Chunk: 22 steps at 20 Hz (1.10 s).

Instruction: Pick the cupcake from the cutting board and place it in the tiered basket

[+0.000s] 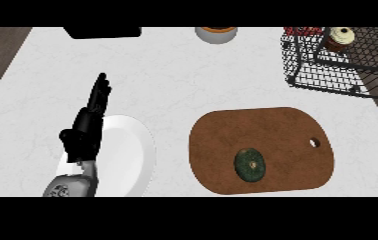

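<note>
One black left hand (87, 115) rests straight-fingered over the white round plate (136, 154), while the small frosted cupcake (340, 38) sits in the black wire tiered basket (325, 76).

— What's that arm made of, at the lower left of the frame?

— A pale grey forearm (70, 185), rounded, with small dark marks on its casing.

— And the end of it?

— The left robot hand (83, 134) is all black: a blocky palm and slim, segmented fingers (98, 95).
</note>
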Each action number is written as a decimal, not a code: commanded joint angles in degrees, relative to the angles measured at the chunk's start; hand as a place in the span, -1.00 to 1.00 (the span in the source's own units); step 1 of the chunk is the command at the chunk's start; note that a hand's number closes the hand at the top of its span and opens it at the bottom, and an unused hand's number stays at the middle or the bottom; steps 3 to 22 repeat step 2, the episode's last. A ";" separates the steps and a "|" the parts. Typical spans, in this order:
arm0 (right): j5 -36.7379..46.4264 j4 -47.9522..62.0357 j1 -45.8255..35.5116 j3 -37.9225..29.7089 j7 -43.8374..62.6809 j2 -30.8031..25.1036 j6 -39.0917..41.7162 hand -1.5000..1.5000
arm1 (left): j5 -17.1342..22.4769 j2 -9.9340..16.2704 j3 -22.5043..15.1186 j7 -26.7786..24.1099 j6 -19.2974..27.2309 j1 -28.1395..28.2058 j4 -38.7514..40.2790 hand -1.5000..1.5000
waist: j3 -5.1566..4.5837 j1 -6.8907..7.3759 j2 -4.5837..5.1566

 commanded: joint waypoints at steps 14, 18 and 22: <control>-9.77 -6.43 14.06 -11.35 -4.14 -1.27 11.59 -1.00 | -0.18 -0.66 -0.46 0.85 0.69 1.43 -2.22 0.00 | 0.01 -0.95 -0.30; -9.77 -6.43 14.06 -11.35 -4.14 -1.27 11.59 -1.00 | -0.18 -0.66 -0.46 0.85 0.69 1.43 -2.22 0.00 | 0.01 -0.95 -0.30; -9.77 -6.43 14.06 -11.35 -4.14 -1.27 11.59 -1.00 | -0.18 -0.66 -0.46 0.85 0.69 1.43 -2.22 0.00 | 0.01 -0.95 -0.30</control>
